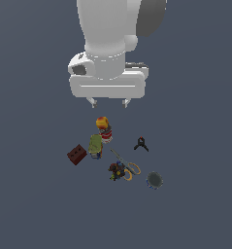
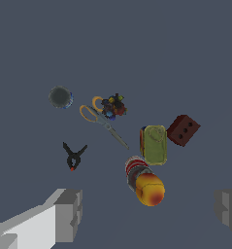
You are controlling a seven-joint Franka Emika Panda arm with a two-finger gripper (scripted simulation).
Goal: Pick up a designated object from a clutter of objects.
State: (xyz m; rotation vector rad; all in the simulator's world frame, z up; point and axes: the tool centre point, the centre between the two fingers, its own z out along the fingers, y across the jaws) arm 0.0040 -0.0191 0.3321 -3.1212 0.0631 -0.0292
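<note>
The small round can (image 1: 154, 180) with a blue-grey rim and dark inside lies at the exterior view's right, beside the scissors' handles; it also shows in the wrist view (image 2: 60, 97). My gripper (image 1: 109, 102) hangs open and empty high above the clutter, nearest the red-and-yellow can (image 1: 104, 128). In the wrist view its fingers (image 2: 69, 214) stand wide apart with the gripper (image 2: 149, 211) over that upright can (image 2: 144, 182). The round can is well apart from the gripper.
A dark red brick (image 1: 76, 154), a green box (image 1: 95, 145), a black clamp (image 1: 141, 144), orange-handled scissors (image 1: 126, 164) and a dark multicoloured toy (image 1: 117, 170) lie around on the grey floor. The toy touches the scissors' handles.
</note>
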